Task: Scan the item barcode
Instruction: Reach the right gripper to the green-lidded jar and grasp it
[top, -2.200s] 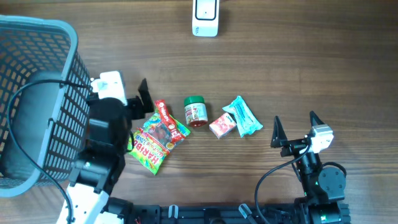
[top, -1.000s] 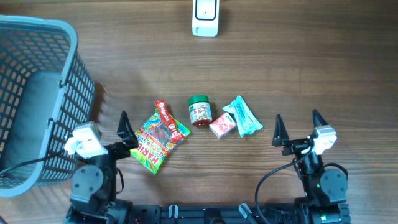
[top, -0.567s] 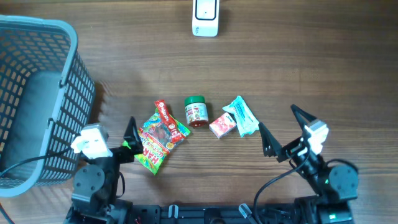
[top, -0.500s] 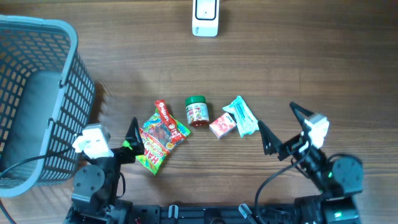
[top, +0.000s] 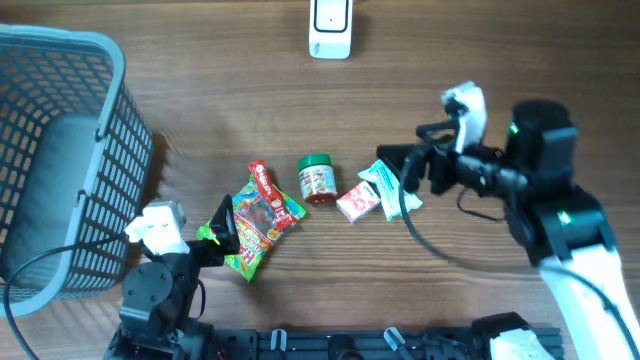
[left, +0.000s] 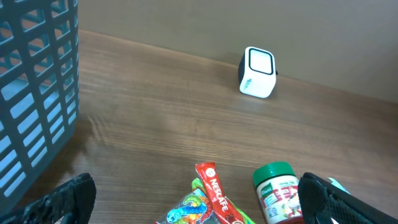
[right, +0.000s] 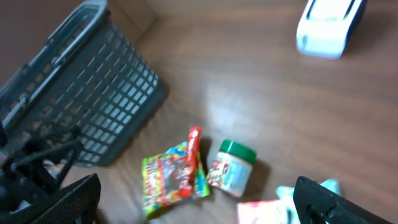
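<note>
Black arms (top: 540, 170), white wrist blocks (top: 465, 103) (one each), black cables (top: 428, 238) — green lights (top: 516, 128)

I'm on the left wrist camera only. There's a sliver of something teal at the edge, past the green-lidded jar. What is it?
Observer: A teal plastic packet, lying flat, further right than the green-lidded jar.
Operator: Anything between the two?
Observer: Yes, a small pink box, right against the packet.
Operator: Where's the right gripper?
Observer: The right gripper is open and empty. In the overhead view it is over the packet's upper end. It's well above the table.
</note>
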